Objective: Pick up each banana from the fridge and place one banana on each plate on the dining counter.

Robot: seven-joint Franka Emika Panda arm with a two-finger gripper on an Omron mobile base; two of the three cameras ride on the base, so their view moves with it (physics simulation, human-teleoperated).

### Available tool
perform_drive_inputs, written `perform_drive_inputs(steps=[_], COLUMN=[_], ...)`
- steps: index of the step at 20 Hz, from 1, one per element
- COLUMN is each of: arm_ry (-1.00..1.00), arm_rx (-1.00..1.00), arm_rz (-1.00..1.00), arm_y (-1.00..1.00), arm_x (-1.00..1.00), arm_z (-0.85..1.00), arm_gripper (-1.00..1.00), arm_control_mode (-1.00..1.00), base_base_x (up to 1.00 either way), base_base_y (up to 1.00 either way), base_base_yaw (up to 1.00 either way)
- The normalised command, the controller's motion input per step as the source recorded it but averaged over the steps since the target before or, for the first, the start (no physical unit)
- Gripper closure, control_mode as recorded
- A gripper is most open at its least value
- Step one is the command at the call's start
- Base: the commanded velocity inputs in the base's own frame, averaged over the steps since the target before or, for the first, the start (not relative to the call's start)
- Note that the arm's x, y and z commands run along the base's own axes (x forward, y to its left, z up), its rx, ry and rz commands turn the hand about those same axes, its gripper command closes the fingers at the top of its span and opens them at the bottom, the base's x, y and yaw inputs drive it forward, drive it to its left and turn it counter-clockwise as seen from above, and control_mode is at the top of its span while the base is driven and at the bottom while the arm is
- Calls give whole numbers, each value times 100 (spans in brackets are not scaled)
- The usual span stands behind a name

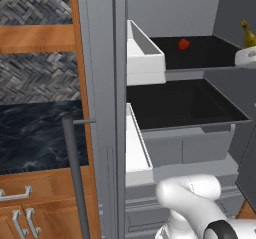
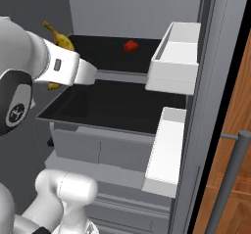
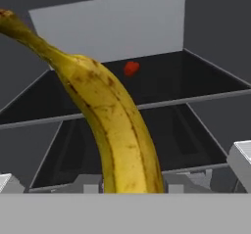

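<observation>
Banana fills the centre of the hand view, rising from the bottom edge and curving to the upper left, and I judge it clamped in the hand: its lower end sits where the fingertips belong and hides them. In the right base view I see the same fruit at upper left, partly behind the white forearm, its stem tip poking up above the arm. In the left base view it shows at the far upper right edge, just above a white part of the wrist.

Fridge stands open. Its two black shelves occupy the middle of both base views, with white door bins beside them. I see a small red fruit lying on the upper shelf, well apart from the banana; it is no part of the job. The lower shelf carries nothing I can make out.

Progress, as I judge it: first stage, pick-up, is in hand. The banana appears lifted clear of the upper shelf, though I cannot confirm the gap beneath it. Carrying it out to a plate is not yet done. How many bananas are left to fetch I cannot tell.

The black worktop at the left of the left base view belongs to the wooden cabinets.
</observation>
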Motion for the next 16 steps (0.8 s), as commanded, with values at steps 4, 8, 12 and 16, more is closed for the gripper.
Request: perform_drive_inputs(steps=[4, 8, 12, 16], arm_ry=[-16, 0, 0, 0], arm_rx=[-2, 0, 0, 0], arm_rz=[0, 0, 0, 0], arm_y=[1, 0, 0, 0], arm_x=[-100, 0, 0, 0], arm_z=[-29, 0, 0, 0], arm_gripper=[100, 100, 100, 100], arm_control_mode=[-100, 100, 100, 100], base_base_x=[0, -100, -100, -98], base_base_y=[0, 0, 4, 27], base_base_yaw=[0, 4, 22, 38])
